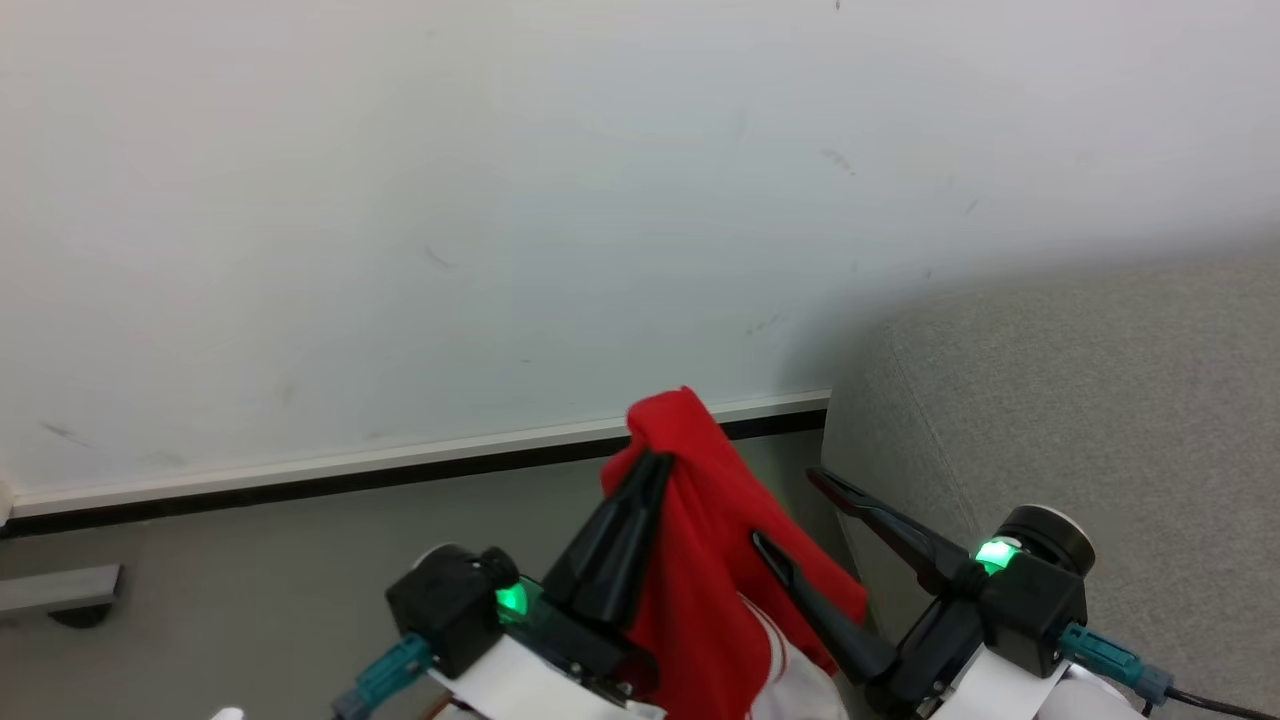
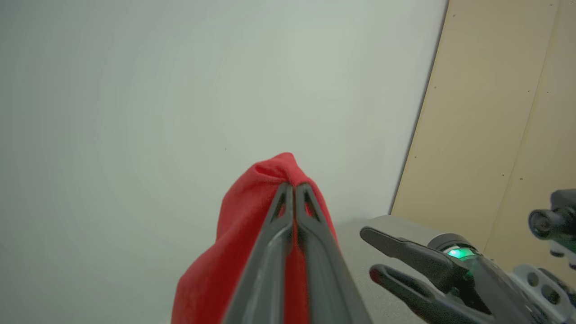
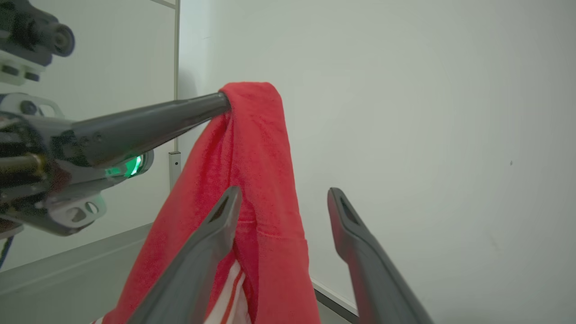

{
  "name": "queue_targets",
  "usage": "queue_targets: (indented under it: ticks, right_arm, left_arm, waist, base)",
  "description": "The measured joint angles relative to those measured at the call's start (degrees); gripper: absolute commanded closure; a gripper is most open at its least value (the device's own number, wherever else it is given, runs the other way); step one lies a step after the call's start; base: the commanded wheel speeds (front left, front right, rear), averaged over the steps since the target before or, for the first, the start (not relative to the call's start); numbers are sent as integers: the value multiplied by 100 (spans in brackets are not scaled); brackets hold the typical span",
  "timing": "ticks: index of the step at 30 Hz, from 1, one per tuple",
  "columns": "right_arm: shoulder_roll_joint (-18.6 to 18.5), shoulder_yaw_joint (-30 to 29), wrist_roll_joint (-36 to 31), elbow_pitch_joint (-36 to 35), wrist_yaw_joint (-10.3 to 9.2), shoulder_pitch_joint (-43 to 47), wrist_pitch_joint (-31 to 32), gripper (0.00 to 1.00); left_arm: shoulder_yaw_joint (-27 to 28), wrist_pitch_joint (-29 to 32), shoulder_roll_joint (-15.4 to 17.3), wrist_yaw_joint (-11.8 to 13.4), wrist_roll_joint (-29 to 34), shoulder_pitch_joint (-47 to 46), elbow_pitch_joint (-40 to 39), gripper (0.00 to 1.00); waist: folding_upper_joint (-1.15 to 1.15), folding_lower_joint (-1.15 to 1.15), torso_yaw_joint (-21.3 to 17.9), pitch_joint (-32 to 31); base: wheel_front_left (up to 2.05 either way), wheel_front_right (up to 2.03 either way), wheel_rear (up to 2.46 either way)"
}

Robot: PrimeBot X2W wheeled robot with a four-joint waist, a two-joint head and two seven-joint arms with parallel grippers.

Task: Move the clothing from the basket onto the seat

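Left gripper (image 1: 655,465) fingers clenched on red clothing (image 1: 700,560), hanging aloft just beside seat (image 1: 1080,400); right gripper (image 1: 788,508) fingers spread, empty. Carry well over seat, lower, then release

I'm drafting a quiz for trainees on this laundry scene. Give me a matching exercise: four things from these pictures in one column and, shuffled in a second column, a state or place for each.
Column one
1. left gripper, two long dark fingers
2. right gripper, two long dark fingers
3. soft red fabric garment with striped trim
4. large light-grey fabric sofa

Column two
A. at the head view's right
B. fingers spread wide apart
C. hangs draped from a pinch at its top
D. shut on cloth

Pairs: 1-D, 2-B, 3-C, 4-A
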Motion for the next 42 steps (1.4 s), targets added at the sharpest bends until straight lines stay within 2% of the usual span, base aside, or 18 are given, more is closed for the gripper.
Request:
queue_targets:
  ticks: [9,10,11,16,17,18,19,20,31,42]
  right_arm:
    - [2,422,637,264,1,-246,92,0]
    - [19,464,726,261,0,-247,63,63]
    - [16,544,821,247,0,-259,45,100]
    - [-78,726,1126,249,0,-329,-20,100]
    - [-110,713,1167,264,1,-347,-52,100]
    - [-146,687,1192,274,0,-354,-68,100]
    - [-179,654,1224,287,0,-355,-94,100]
    - [-207,619,1240,300,1,-355,-110,100]
    - [-687,-287,1240,294,0,-220,-218,100]
    - [-1107,-1563,1018,47,0,416,-125,100]
  left_arm:
    - [-892,212,3,-44,-412,-19,-368,100]
    - [-947,221,2,-48,-450,-19,-382,100]
    - [-1001,227,7,-48,-481,-19,-386,100]
    - [-1055,213,93,-46,-499,-20,-271,100]
    - [-1043,203,102,-29,-499,-18,-244,91]
    - [-1031,197,111,-13,-498,-15,-221,59]
    - [-1017,194,124,14,-498,-9,-193,16]
    - [-1003,194,145,31,-495,-3,-156,0]
    - [-1053,159,290,156,-438,175,393,0]
    - [-1437,-5,120,123,-441,268,918,0]
  waist:
    - [0,0,75,-57]
    - [0,0,77,-62]
    - [0,0,76,-67]
    - [0,0,7,-103]
    - [0,0,-17,-111]
    - [0,0,-45,-117]
    - [0,0,-75,-122]
    - [0,0,-108,-127]
    - [0,0,-808,-169]
    - [0,0,-1693,-187]
  base:
    - [0,0,0]
    - [0,0,0]
    - [0,0,0]
    - [0,0,0]
    - [0,0,0]
    - [0,0,0]
    - [0,0,0]
    - [0,0,0]
    - [0,0,0]
    - [0,0,0]
